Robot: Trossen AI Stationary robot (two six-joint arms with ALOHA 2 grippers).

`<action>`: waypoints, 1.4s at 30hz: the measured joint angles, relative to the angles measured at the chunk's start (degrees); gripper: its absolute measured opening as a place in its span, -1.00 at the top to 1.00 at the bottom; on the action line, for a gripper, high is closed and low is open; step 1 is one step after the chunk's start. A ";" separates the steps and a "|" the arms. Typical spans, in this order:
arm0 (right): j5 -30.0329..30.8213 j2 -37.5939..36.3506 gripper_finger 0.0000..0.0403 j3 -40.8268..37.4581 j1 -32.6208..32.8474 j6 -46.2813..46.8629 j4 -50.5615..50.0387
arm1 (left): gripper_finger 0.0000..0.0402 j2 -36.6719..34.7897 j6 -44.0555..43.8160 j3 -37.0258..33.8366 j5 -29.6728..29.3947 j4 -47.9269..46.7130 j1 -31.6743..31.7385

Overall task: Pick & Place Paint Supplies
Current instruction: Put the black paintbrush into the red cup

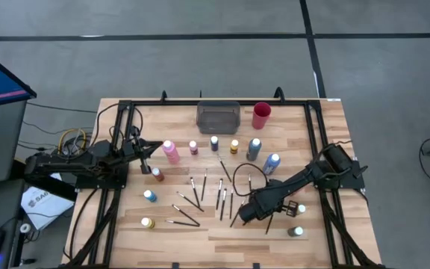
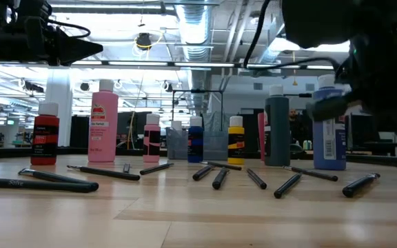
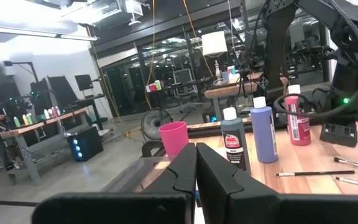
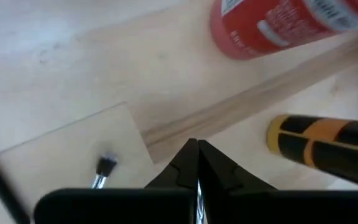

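Note:
Paint bottles stand upright on the wooden table: a pink one (image 1: 170,152), a dark one (image 1: 214,143), a yellow one (image 1: 234,146) and a blue one (image 1: 272,163) among several. Thin dark brushes (image 1: 200,190) lie flat, scattered across the table's middle. My right gripper (image 1: 242,217) points steeply down over the brushes near the front. It is shut, and its wrist view shows a thin silvery brush between the fingers (image 4: 197,149). A brush tip (image 4: 104,165) lies on the wood beside it. My left gripper (image 1: 153,152) waits shut above the table's left side, beside the pink bottle.
A grey tray (image 1: 218,116) and a red cup (image 1: 261,114) stand at the far edge. Two bottles (image 1: 298,209) stand right of my right gripper. A red bottle (image 4: 272,25) and a yellow-and-black one (image 4: 328,149) show ahead of it. Black frame rails (image 1: 118,172) line both sides.

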 joint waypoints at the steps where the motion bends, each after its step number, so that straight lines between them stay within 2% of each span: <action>1: 0.36 -0.54 1.00 0.00 0.00 0.00 -0.68 | 0.99 0.00 0.00 0.02 0.00 0.05 0.00; 5: 3.54 -2.66 1.00 0.00 -0.09 -0.42 -1.24 | 0.99 0.00 0.00 0.01 -0.02 0.36 0.00; 8: 8.20 -4.45 1.00 0.86 -0.33 -0.49 -1.58 | 0.99 0.00 0.00 0.01 -0.02 0.42 0.00; 13: 20.15 -7.89 1.00 4.22 -1.62 -1.06 -5.18 | 0.99 0.00 0.00 0.00 -0.02 0.63 0.00; 20: 36.06 -11.43 1.00 13.33 -4.73 -4.88 -17.44 | 0.99 0.00 0.00 0.02 -0.02 1.00 0.00; 25: 47.20 -15.56 1.00 15.44 -9.28 -12.88 -16.98 | 0.99 0.00 0.00 0.01 -0.02 1.22 0.00; 36: 59.18 -23.12 1.00 15.39 -22.50 -30.46 -15.92 | 0.99 0.00 0.00 0.02 -0.02 1.65 0.00; 42: 65.80 -25.54 1.00 15.37 -30.34 -46.99 -10.00 | 0.99 -0.01 0.00 0.01 -0.02 1.92 0.00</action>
